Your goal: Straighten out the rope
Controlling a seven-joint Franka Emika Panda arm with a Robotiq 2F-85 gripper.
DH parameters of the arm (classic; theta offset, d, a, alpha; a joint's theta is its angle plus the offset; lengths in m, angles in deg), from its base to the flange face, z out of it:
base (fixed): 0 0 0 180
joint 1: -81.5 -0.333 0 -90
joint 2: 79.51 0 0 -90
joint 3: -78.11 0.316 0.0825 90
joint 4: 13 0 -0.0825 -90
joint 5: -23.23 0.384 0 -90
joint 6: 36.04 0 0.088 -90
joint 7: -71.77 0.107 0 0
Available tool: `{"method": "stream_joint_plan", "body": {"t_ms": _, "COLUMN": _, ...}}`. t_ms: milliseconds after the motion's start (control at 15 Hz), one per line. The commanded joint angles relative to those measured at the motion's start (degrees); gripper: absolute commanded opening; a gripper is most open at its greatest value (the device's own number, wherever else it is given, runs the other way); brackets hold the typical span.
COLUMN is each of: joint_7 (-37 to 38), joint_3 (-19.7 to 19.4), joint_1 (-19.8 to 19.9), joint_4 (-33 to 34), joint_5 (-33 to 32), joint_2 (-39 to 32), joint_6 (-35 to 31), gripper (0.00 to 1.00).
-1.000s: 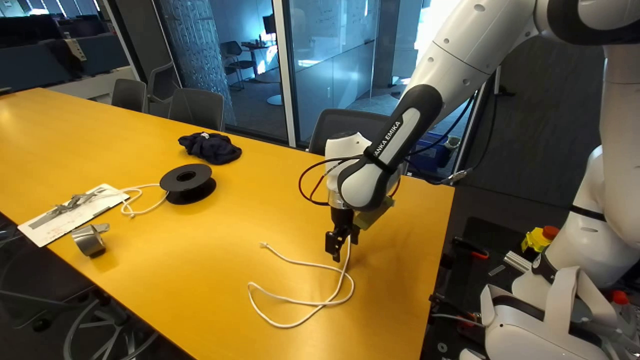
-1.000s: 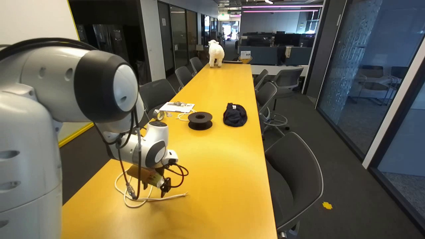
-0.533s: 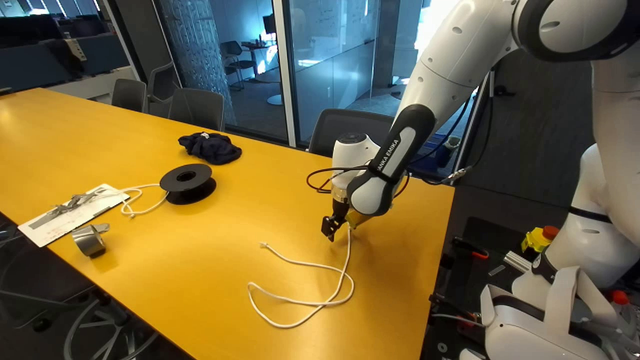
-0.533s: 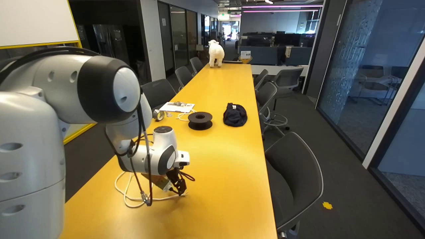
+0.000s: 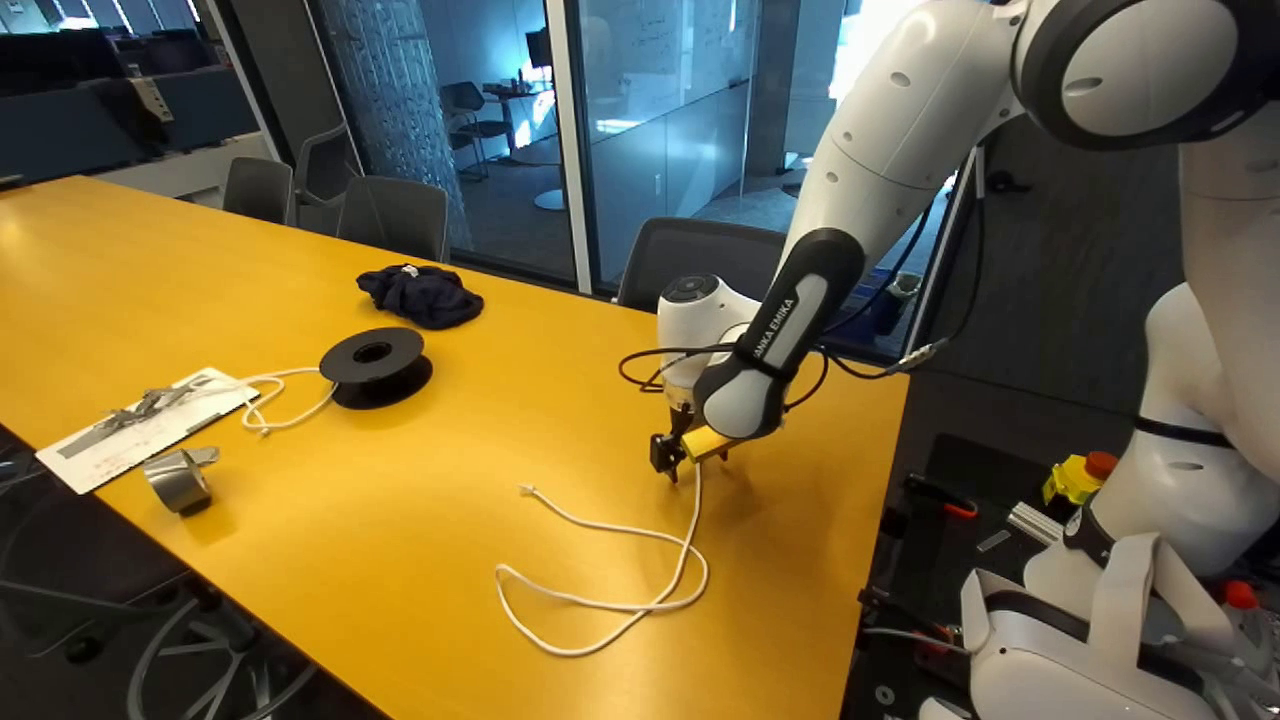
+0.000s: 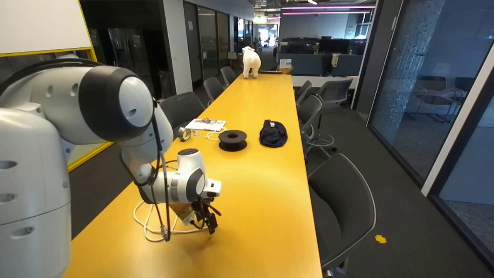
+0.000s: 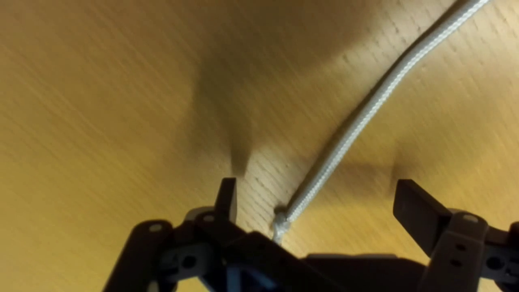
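Observation:
The white rope [image 5: 572, 654] lies on the yellow table in crossing loops, one loose end pointing toward the spool. In an exterior view its loops [image 6: 153, 240] are partly hidden behind the arm. My gripper [image 5: 697, 462] is low over the table at the rope's other end. From the wrist, the rope [image 7: 363, 117] runs diagonally down to a knotted tip [image 7: 280, 225] between the two spread fingers. Neither finger touches the rope, and the open gripper [image 7: 316, 182] holds nothing. The tip's very end is covered by the gripper's body.
A black spool [image 5: 372, 360] with white cord beside it, a flat white strip [image 5: 150, 430], a silver tape roll [image 5: 178, 482] and a dark cloth [image 5: 422, 297] lie farther along the table. Chairs line the side, including a grey chair [image 6: 343, 208].
My gripper has shifted along the rope toward its knotted end, away from the loops, and has turned and tilted. The rope's loops look unmoved.

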Motion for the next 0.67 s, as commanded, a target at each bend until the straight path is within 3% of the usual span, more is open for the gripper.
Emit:
{"method": "stream_joint_plan", "body": {"t_ms": 0, "joint_7": 0.1, "joint_3": 5.1, "joint_1": 4.8, "joint_4": 2.7, "joint_5": 4.3, "joint_2": 0.2, "joint_6": 5.7, "gripper": 1.00}}
{"method": "stream_joint_plan", "body": {"t_ms": 200, "joint_7": -3.0, "joint_3": 10.4, "joint_1": 10.3, "joint_4": 4.5, "joint_5": 10.8, "joint_2": 0.0, "joint_6": 9.7, "gripper": 1.00}}
{"method": "stream_joint_plan", "body": {"t_ms": 600, "joint_7": -4.4, "joint_3": 12.8, "joint_1": 14.4, "joint_4": 7.0, "joint_5": 15.7, "joint_2": -1.3, "joint_6": 12.7, "gripper": 1.00}}
